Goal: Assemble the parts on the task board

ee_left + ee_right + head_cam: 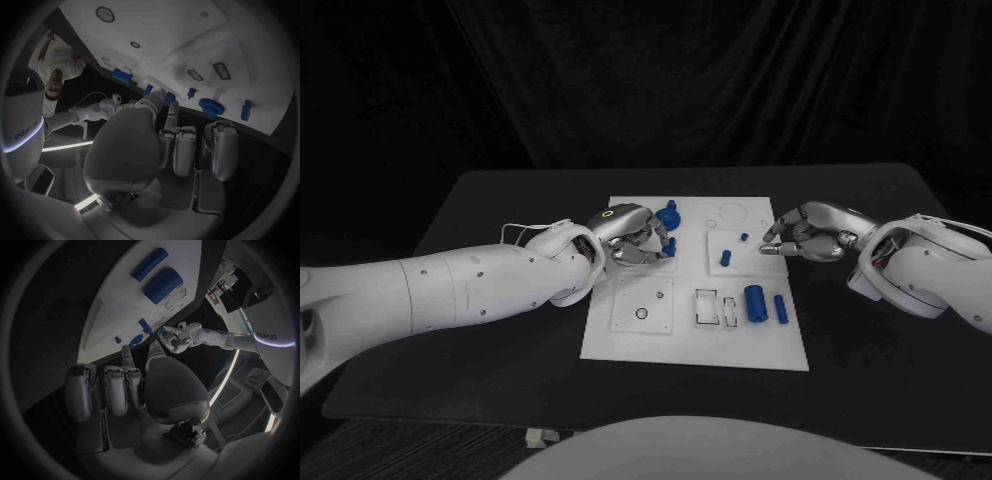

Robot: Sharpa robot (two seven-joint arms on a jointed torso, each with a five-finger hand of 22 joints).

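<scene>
The white task board [697, 340] lies mid-table. My left hand [632, 237] hovers over its far left part, beside a blue gear-like part [671, 212]. Its thumb and a finger pinch a small blue part [170, 97], also seen at the fingertips [671, 245]. My right hand [805, 237] hangs at the board's right edge with fingers curled in and nothing seen in them. A small blue peg [743, 237] and a blue piece [726, 257] stand just left of it. A thick blue cylinder [756, 302] and a thin blue rod [780, 308] lie nearer me.
Rectangular slots [715, 307] and a round hole [640, 313] mark the board's near half. A ring outline [730, 213] sits at the far side. Black table [488, 210] surrounds the board on all sides.
</scene>
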